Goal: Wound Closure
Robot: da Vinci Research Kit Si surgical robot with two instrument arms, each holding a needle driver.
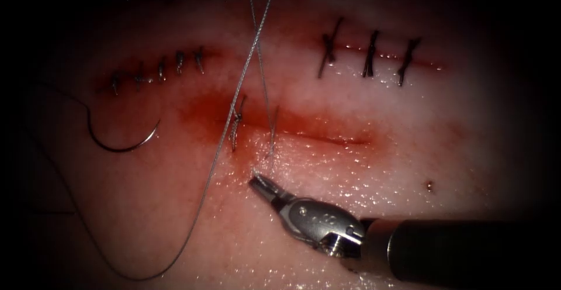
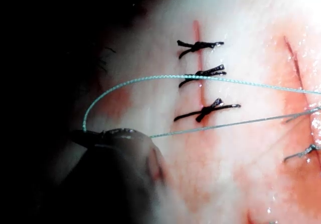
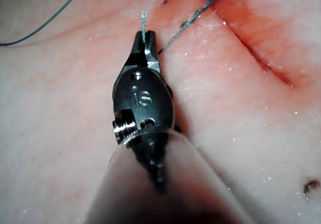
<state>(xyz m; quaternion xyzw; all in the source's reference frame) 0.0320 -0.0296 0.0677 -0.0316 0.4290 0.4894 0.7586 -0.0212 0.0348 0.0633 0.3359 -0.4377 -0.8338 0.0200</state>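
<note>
The right claw [image 1: 257, 182] pinches a short thread [image 3: 144, 25] end just below the cut [image 1: 327, 138]; the left claw [image 2: 108, 136] grips the long strand. The needle [image 1: 120, 141] lies free on the tissue [image 1: 409, 167], left of the cut. Thread looks thin, limp and slippery, best gripped near its end.

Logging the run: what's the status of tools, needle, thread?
Right pincer shut on thread. Left pincer shut on thread too. Needle lies free on tissue, left of cut.

Needle [image 1: 120, 142]: lies on the tissue [image 1: 409, 167], far left of the right pincer [image 1: 255, 181].
Cut [image 1: 327, 138]: just behind the pincer.
Thread [image 1: 219, 149]: runs up from the pincer's tip.
Stitches [image 1: 369, 55]: farther behind it.
</note>
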